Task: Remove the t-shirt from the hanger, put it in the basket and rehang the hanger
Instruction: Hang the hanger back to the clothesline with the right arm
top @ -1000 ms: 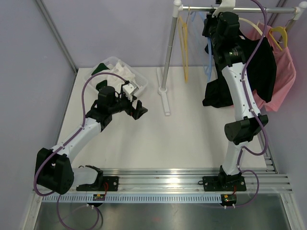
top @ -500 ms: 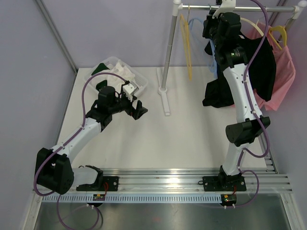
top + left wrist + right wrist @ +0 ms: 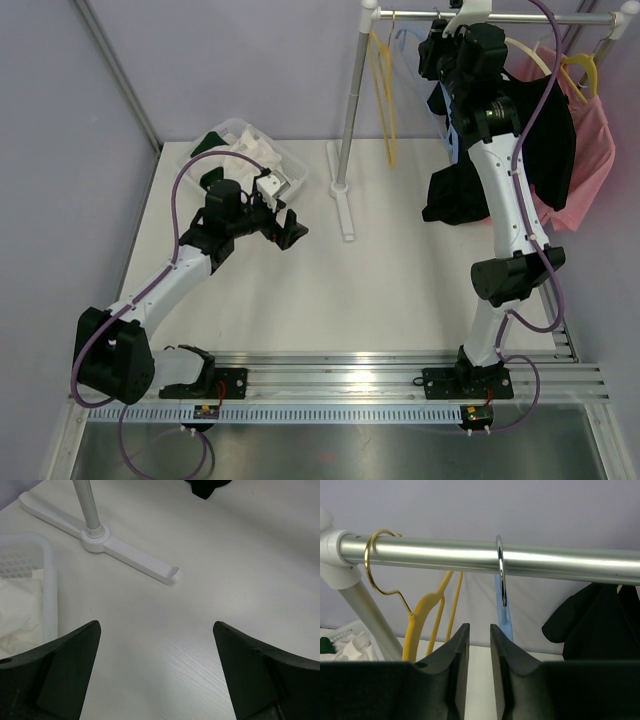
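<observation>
Left claw [image 3: 156, 626] gapes empty over the white table [image 3: 225, 570]; right claw [image 3: 479, 630] nearly shut at the rail [image 3: 445, 554], grip unclear

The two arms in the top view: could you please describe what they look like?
Left arm and right arm: white links, bulky black joints, a purple cable looping along each. Left gripper and right gripper: matte black, wedge-shaped fingers. No markings legible.

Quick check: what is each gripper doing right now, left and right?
Left gripper: open wide, holding nothing.
Right gripper: almost closed, nothing in the narrow gap, just below the rail.
</observation>
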Controlling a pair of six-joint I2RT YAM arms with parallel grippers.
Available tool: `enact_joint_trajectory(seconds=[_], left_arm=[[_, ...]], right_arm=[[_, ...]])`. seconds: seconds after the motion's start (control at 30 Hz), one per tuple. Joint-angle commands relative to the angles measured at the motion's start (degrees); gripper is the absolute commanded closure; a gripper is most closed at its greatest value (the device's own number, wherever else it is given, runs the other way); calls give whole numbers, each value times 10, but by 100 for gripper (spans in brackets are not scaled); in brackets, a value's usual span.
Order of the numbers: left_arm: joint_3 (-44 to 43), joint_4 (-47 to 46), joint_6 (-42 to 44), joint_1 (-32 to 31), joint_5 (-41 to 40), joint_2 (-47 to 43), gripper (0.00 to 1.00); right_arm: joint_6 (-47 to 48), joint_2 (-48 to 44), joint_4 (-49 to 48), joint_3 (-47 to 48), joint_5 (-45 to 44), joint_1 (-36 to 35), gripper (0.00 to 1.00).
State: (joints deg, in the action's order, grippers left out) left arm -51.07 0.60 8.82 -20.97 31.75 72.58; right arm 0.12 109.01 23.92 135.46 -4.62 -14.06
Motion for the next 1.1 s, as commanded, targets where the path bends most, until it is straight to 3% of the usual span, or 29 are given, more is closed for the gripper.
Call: enact_joint_trajectory(seconds=[0.0, 0.33, 0.63, 1.07], left_arm=[[-31, -13, 7, -3, 12, 3, 1], [-31, -11, 8, -4, 12, 2, 1], [-32, -10, 9, -5, 12, 7, 1], [-33, -8, 11, -6, 15, 10, 1]], right_arm=[[2, -11, -4, 28, 10, -8, 66], [13, -50, -36, -29, -28, -11, 42], [23, -8, -53, 4, -57, -10, 42], [32, 63, -55, 75, -14, -11, 42]])
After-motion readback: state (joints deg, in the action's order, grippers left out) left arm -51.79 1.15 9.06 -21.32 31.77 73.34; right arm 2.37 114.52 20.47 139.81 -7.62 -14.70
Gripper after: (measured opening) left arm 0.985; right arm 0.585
